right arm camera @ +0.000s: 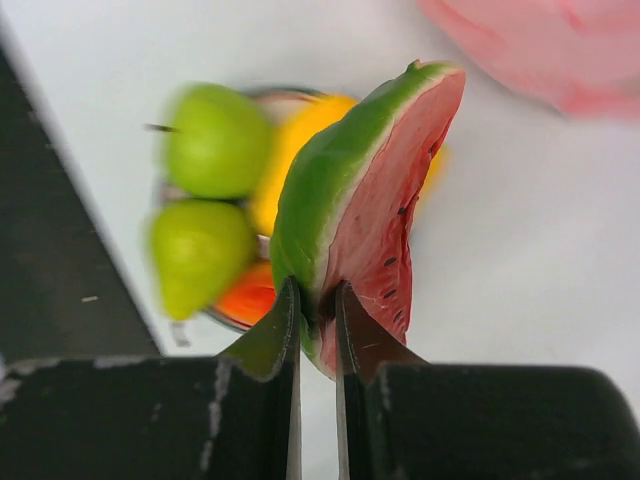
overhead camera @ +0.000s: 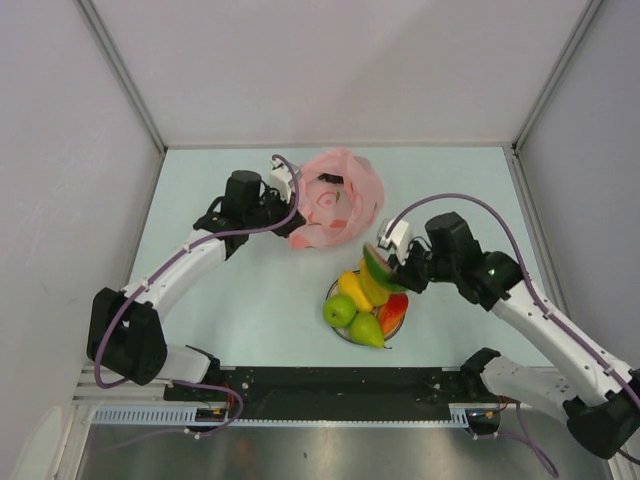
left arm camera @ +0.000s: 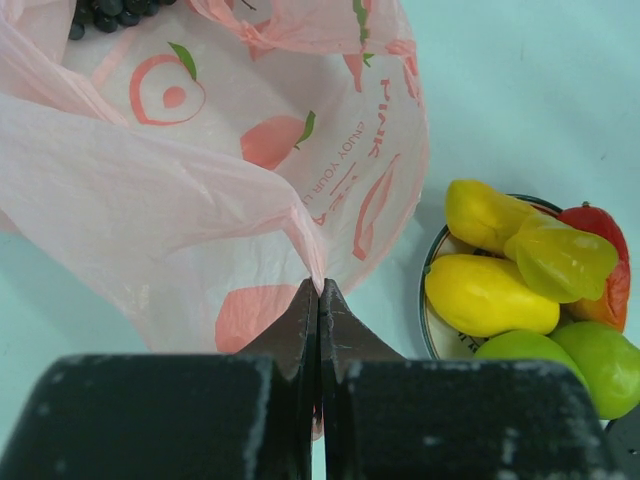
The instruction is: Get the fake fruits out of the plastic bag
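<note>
Pale green tabletop [overhead camera: 250, 300], walled in grey, fills the overhead view as I run both arms from afar. At upper centre of that view sits the plastic bag [overhead camera: 340, 205], pink and crumpled, its mouth pulled wide. My left gripper [left arm camera: 318, 290] is clamped flat on a fold of film at the bag's near edge.

Below the bag, at lower centre, a plate [left arm camera: 428, 320] carries the fake fruits [overhead camera: 362, 305] already out: green apple [overhead camera: 339, 310], green pear [overhead camera: 366, 330], yellow mangoes [left arm camera: 488, 295] and a red-orange piece I cannot name. Just above the plate, my right gripper [right arm camera: 318, 295] pinches the watermelon slice [right arm camera: 380, 200] by its lower tip, rind to the left, over the pile. Smallest of all, a dark grape bunch [left arm camera: 110, 15] lies inside the bag, at the upper left of the left wrist picture.

I judge this to be the delivery of the slice. Next comes lowering it onto the pile, parting the fingers, then reaching into the bag for the grapes.
</note>
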### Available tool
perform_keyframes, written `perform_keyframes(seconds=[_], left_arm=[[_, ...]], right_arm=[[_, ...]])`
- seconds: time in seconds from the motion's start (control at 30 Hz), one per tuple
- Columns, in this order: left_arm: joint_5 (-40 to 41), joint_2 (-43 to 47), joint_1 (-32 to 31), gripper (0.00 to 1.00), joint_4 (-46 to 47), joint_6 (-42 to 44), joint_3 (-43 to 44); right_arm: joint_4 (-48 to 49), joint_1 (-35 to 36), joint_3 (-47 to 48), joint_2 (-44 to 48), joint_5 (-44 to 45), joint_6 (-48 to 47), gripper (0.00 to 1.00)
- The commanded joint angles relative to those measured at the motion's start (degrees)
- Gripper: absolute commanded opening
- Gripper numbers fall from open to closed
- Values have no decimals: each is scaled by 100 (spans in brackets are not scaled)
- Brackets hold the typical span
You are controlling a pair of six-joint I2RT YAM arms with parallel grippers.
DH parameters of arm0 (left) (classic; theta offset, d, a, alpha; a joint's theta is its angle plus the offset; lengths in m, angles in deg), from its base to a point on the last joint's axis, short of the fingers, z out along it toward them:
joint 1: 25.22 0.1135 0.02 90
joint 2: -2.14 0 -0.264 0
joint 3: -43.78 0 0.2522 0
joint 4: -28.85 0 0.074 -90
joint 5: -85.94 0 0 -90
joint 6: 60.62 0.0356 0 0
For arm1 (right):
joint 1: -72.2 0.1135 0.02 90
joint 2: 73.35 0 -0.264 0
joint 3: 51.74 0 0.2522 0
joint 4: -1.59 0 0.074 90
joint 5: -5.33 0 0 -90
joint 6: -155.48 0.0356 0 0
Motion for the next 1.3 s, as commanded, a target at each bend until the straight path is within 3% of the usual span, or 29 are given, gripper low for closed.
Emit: perform_keyframes(seconds=[0.0,0.23,0.5,0.87,0.9,1.03,1.27], left_arm=[[-273,188,-38,0,140,-251,35],[-326,697,-64,0,201,-348,-202],[-238,1417,-3,0,439,-427,-808],[-264,1954,199,0,491,-506,-1274],[-282,1954,208,0,526,-549,-1283],[-317,1937,226,0,570,-594,-1301],[-343,1796,226,0,562,-620,-1231]], right_arm=[[-322,984,232,-2,-560,491,2],[-647,1029,759,-1064,-956,1052,2],[-366,1099,909,-1602,-789,1852,2],[-357,1187,1032,-2218,-727,2073,10],[-348,1187,1032,-2226,-718,2091,11],[-322,1196,1032,-2192,-613,2144,35],[-365,1196,1058,-2077,-586,2144,51]])
